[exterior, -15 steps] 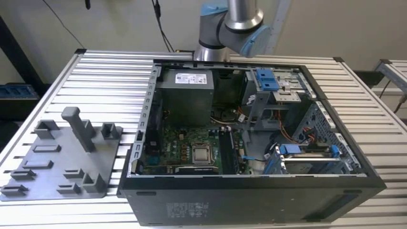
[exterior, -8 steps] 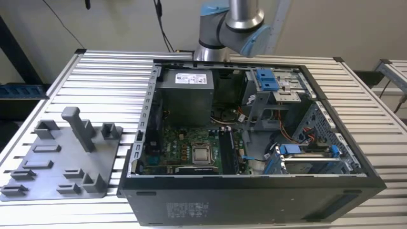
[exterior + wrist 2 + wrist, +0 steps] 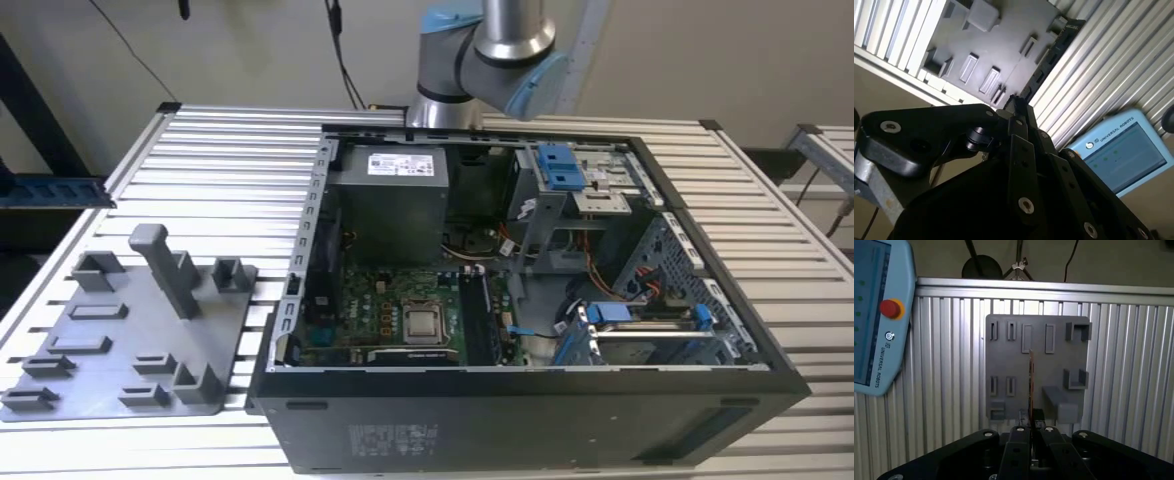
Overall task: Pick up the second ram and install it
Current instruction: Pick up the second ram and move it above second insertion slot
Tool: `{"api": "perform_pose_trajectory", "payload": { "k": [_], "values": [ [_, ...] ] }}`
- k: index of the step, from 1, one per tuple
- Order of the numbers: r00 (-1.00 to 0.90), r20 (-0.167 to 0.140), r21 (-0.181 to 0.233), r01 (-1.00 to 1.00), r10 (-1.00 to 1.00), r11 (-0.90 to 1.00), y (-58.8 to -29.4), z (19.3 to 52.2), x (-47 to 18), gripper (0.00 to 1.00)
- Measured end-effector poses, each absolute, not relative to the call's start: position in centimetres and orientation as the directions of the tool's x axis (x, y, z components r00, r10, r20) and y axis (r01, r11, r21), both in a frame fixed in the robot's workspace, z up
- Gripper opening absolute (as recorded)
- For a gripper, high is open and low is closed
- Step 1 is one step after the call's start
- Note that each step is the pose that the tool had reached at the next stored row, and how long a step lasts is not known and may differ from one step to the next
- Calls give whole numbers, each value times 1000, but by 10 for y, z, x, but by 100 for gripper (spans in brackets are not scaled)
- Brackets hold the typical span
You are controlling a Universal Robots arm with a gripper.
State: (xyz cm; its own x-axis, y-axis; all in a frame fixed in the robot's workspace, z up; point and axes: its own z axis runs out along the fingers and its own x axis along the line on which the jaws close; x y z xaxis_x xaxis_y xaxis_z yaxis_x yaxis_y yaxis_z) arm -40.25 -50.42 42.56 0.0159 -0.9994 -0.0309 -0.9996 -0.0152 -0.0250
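In both wrist views my gripper (image 3: 1031, 426) (image 3: 1015, 107) is shut on the second ram (image 3: 1030, 382) (image 3: 1046, 57), a thin dark board seen edge-on and sticking straight out from between the fingertips. Beyond it lies the grey holder plate (image 3: 1004, 360) (image 3: 999, 45) on the slatted table. In the exterior view the same plate (image 3: 120, 350) sits at the view's left, beside the open computer case (image 3: 534, 390). Inside the case lie the green motherboard (image 3: 354, 310) and the square silver processor chip (image 3: 424, 322). The arm's base and shoulder rise behind the case.
A blue teach pendant (image 3: 874, 315) (image 3: 1124, 150) lies on the table near the holder plate. Blue plastic clips (image 3: 561, 170) and drive cages fill the case toward the exterior view's right. Upright posts (image 3: 167, 265) stand on the holder plate.
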Motion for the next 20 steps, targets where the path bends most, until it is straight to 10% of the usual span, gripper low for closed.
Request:
{"api": "perform_pose_trajectory", "payload": {
  "k": [20],
  "values": [
    [19,-31,-25,-1000,-999,-18,-504,426,-391,14]
  ]
}}
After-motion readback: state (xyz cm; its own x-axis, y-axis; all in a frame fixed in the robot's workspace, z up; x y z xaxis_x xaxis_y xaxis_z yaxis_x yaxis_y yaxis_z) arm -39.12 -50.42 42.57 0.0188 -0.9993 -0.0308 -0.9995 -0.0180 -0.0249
